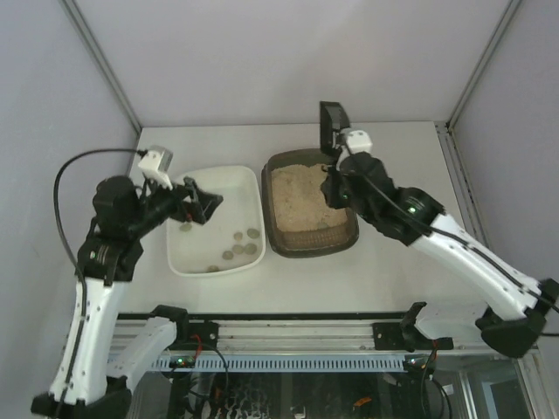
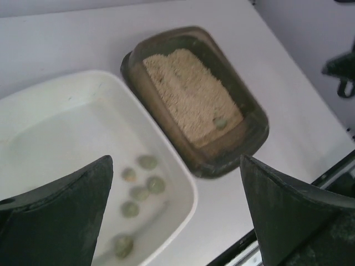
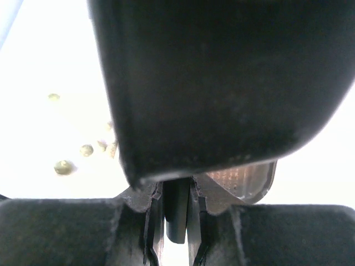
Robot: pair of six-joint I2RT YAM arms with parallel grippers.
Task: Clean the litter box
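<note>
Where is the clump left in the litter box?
In the left wrist view, a greenish clump sits on the litter by the near-right corner of the litter box, away from the white tray.

A white tray (image 1: 236,194) lies on the table (image 1: 393,271) beneath the left pincer (image 1: 205,199); greenish lumps (image 1: 251,249) sit in it, on the pincer's near side.

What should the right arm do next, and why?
Probably lower the dark scoop that the right arm holds into the litter box, toward the one greenish lump left in the sand; the other lumps already lie in the white tray.
</note>
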